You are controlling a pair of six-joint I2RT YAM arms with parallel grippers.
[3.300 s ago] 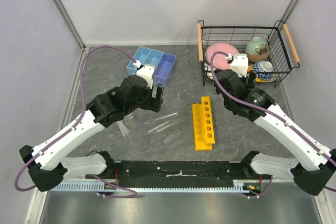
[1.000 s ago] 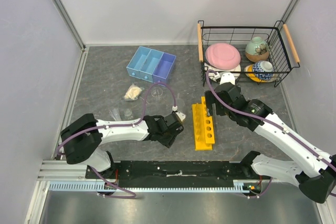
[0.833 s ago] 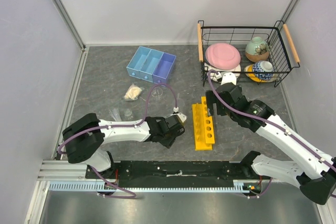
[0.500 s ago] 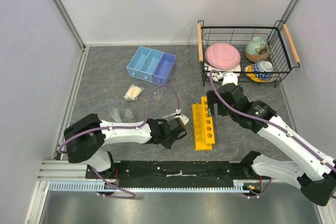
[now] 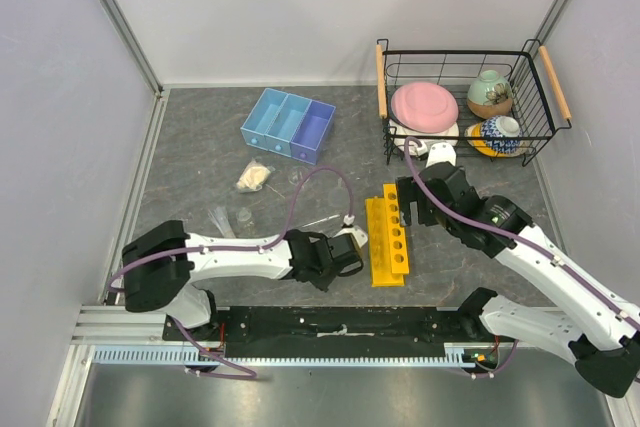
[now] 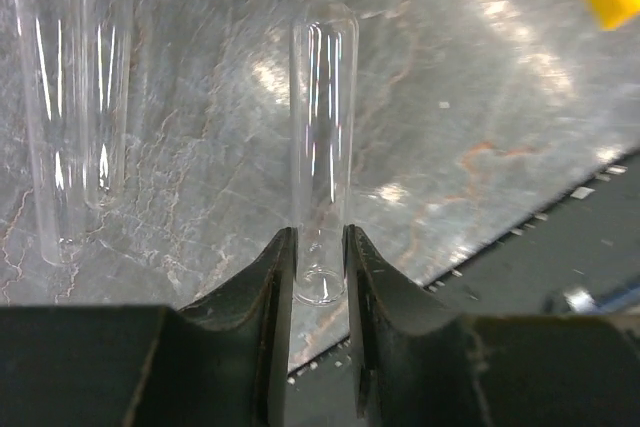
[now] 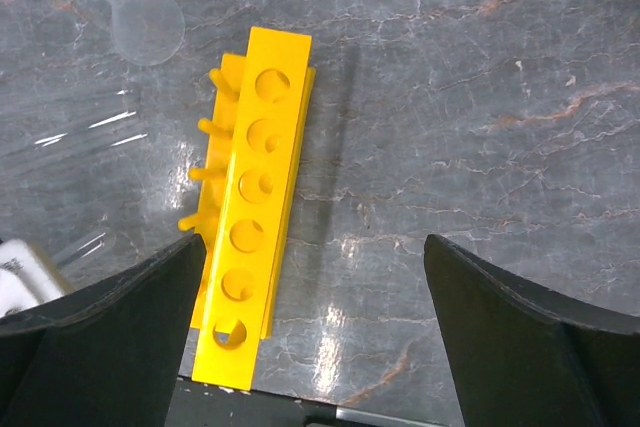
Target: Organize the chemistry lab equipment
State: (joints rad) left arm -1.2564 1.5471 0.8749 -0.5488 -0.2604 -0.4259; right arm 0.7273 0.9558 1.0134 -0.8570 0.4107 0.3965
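Observation:
My left gripper (image 6: 320, 267) is shut on the open end of a thin clear test tube (image 6: 322, 137), which points away over the grey table. Two more test tubes (image 6: 70, 97) lie to its left. In the top view this gripper (image 5: 345, 247) is low, just left of the yellow rack (image 5: 388, 235). My right gripper (image 7: 315, 242) hangs open above the rack (image 7: 255, 207), empty, with its left finger over the rack's far end. A clear funnel (image 7: 145, 22) lies beyond the rack to the left. The blue tray (image 5: 288, 125), cream lump (image 5: 254, 178) and small beaker (image 5: 243, 215) sit at the left.
A black wire basket (image 5: 460, 97) with a pink plate and ceramic bowls stands at the back right. The black base rail (image 5: 340, 327) runs along the near edge, close behind my left gripper. Grey walls close in the table's sides.
My left gripper has slid right towards the rack and its jaws have narrowed onto the test tube. The right arm has shifted towards the near edge and stayed open.

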